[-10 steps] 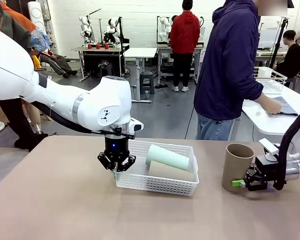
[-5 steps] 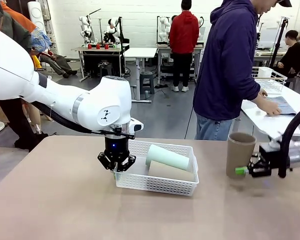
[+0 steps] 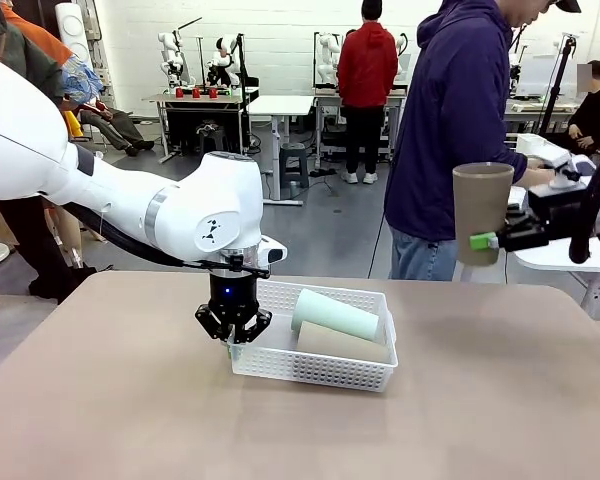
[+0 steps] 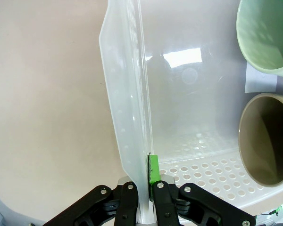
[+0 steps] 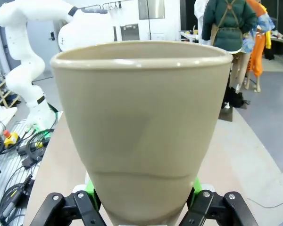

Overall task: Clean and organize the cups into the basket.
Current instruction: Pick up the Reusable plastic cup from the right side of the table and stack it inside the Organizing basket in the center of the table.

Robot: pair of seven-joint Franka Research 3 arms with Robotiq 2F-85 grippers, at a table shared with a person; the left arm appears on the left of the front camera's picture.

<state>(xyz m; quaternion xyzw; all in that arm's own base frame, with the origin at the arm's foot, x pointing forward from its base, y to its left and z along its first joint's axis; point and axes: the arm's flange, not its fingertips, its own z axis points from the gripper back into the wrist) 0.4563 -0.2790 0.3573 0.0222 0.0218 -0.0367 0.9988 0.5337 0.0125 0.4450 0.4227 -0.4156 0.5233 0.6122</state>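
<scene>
This is looking like a robotics lab. Small white-and-black robot arms (image 3: 220, 62) are standing on a grey metal workbench (image 3: 230, 99) at eleven o'clock. A person in a red hooded top (image 3: 369, 70) is working at a second bench at twelve o'clock. In the right wrist view, black cables (image 5: 30, 143) are trailing over a metal surface at eight o'clock.

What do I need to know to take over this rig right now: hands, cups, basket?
Left hand: shut on the left wall of the white basket, which sits on the table.
Right hand: gripping a tan cup, upright in the air over the table's right side.
In the basket: a pale green cup and a second tan cup, both lying on their sides.
Done: two cups are in.
Left: lay the held cup in the basket, then release both hands.
</scene>
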